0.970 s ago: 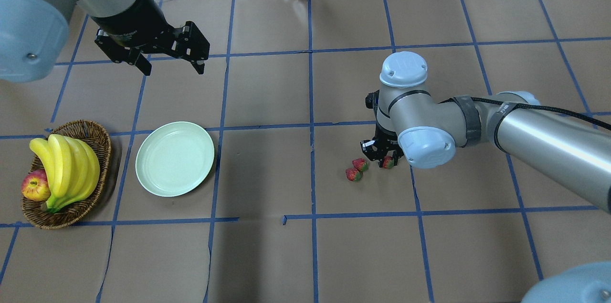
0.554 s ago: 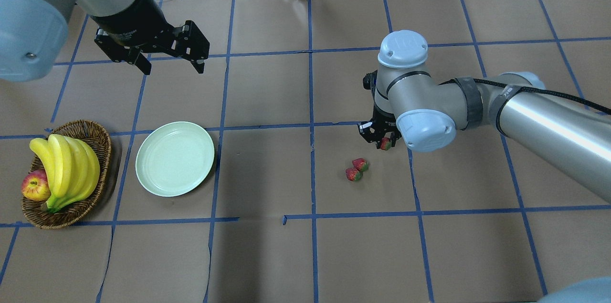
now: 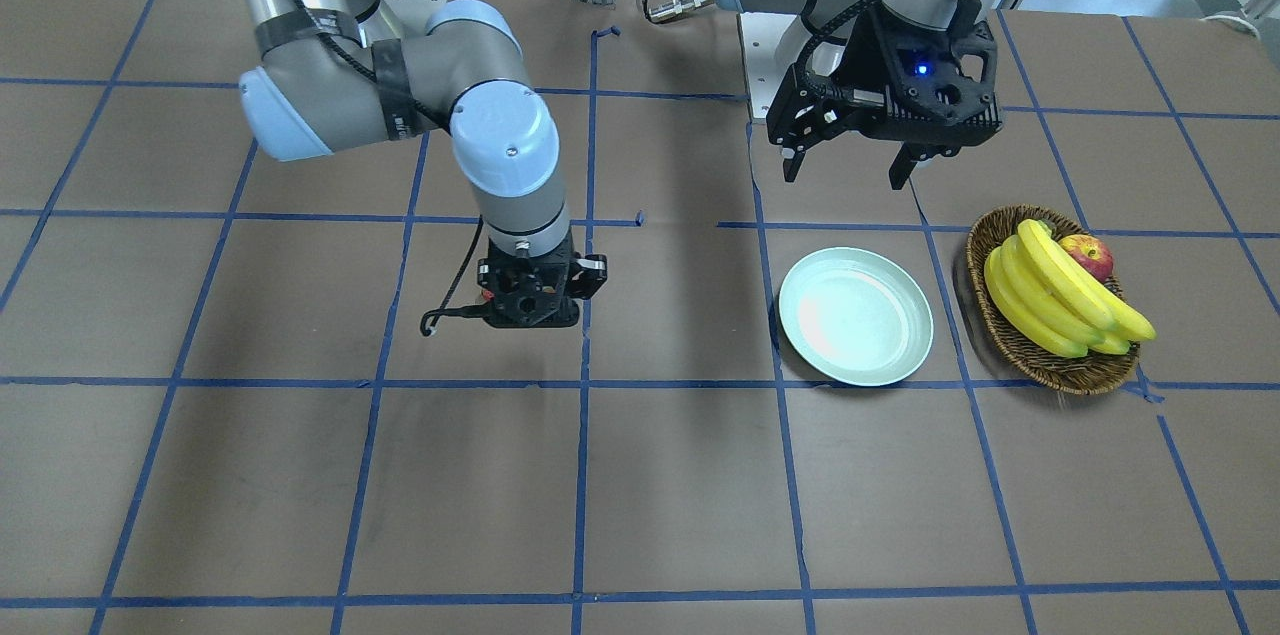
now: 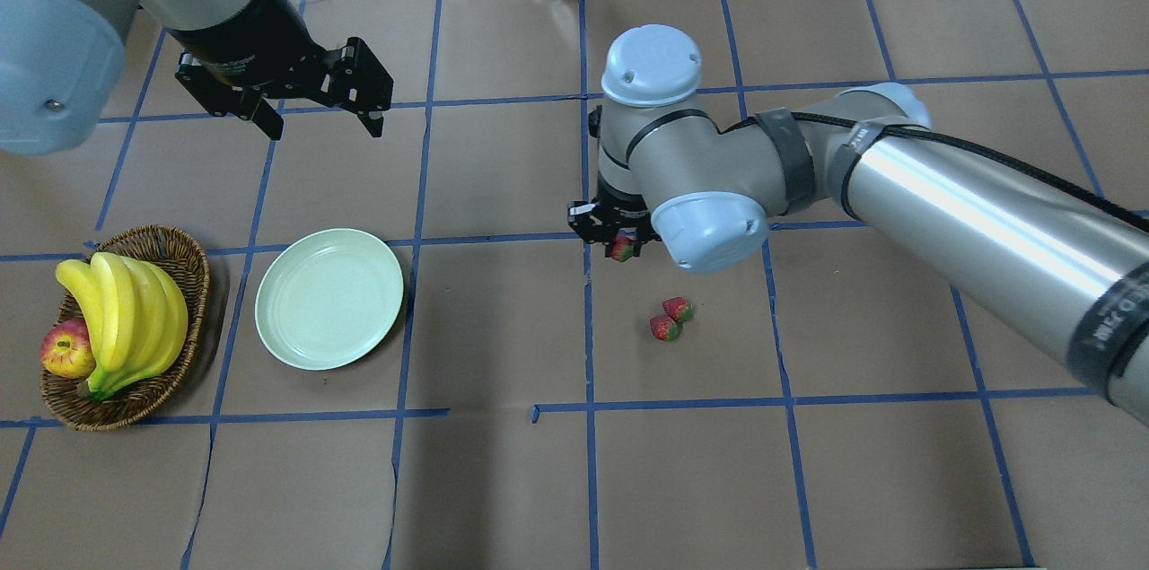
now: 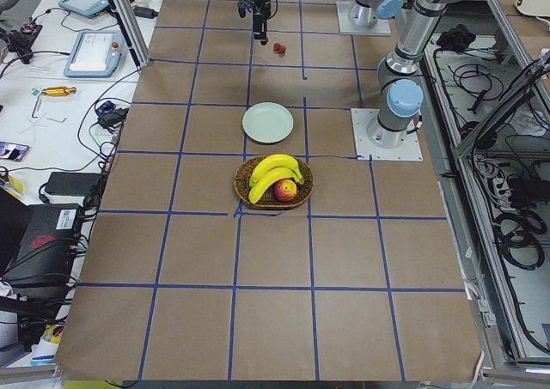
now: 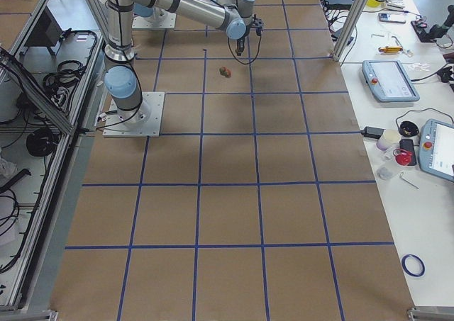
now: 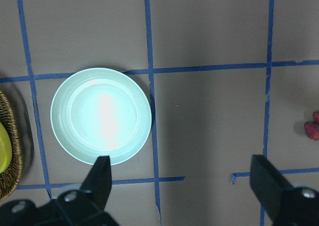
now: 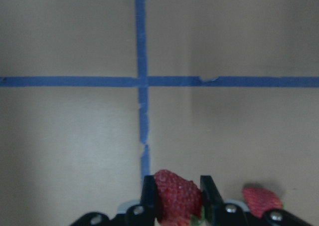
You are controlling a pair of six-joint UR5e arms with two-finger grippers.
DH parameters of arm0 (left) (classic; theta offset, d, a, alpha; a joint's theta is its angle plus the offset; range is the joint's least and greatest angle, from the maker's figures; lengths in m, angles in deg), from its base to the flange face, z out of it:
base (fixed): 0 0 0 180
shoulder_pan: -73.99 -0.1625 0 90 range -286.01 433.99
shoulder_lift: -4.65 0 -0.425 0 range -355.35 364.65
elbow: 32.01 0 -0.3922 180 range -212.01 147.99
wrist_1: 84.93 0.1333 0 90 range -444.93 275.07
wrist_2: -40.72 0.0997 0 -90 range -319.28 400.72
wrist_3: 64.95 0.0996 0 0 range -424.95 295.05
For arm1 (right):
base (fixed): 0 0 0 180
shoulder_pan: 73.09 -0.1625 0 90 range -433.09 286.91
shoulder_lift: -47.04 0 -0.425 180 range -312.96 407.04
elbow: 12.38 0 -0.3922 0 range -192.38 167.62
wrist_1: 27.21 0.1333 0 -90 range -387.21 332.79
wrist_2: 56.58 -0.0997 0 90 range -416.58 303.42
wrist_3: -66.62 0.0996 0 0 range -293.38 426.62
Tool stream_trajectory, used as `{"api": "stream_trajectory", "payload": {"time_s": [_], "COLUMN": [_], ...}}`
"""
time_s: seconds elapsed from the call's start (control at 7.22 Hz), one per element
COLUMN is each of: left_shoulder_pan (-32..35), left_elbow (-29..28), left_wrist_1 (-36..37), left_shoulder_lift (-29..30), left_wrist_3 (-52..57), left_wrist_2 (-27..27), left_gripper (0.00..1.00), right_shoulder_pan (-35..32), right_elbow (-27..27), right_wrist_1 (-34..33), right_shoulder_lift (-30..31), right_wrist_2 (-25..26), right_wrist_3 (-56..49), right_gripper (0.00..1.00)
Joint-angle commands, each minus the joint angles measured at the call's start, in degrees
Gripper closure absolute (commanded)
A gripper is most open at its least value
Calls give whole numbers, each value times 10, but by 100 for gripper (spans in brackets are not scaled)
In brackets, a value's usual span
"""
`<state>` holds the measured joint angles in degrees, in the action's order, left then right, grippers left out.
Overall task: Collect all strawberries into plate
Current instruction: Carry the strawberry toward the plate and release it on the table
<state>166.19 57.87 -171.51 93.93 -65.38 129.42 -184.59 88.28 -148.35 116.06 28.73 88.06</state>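
Leftward since a second ago, the right claw (image 4: 621, 247) now hangs above the tabletop (image 4: 503, 480) between the plate (image 4: 329, 311) and two strawberries (image 4: 671, 320) lying together, arm stretched across. Its wrist view shows it clenched on a third strawberry (image 8: 177, 193). From the front, the left claw (image 3: 850, 173) hovers high near the plate, spread wide, pointing down.

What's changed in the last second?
The right gripper, shut on a strawberry, lifted it and carried it toward the plate. The other two strawberries, the plate and the open left gripper stayed put.
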Motion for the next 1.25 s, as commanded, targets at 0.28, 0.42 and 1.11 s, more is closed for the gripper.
{"api": "stream_trajectory", "payload": {"time_s": [0.28, 0.42, 1.11], "left_shoulder_pan": [0, 0, 0], "left_elbow": [0, 0, 0], "left_wrist_1": [0, 0, 0], "left_shoulder_lift": [-1, -1, -2], "left_wrist_3": [0, 0, 1], "left_wrist_2": [1, 1, 1], "left_gripper": [0, 0, 0], "right_shoulder_pan": [-72, -72, -31], "right_elbow": [-39, -38, -21], "right_wrist_1": [-34, -37, 10], "right_shoulder_lift": [-73, -78, -34], "right_wrist_2": [-10, -11, 35], "right_wrist_3": [86, 86, 42], "right_gripper": [82, 54, 0]}}
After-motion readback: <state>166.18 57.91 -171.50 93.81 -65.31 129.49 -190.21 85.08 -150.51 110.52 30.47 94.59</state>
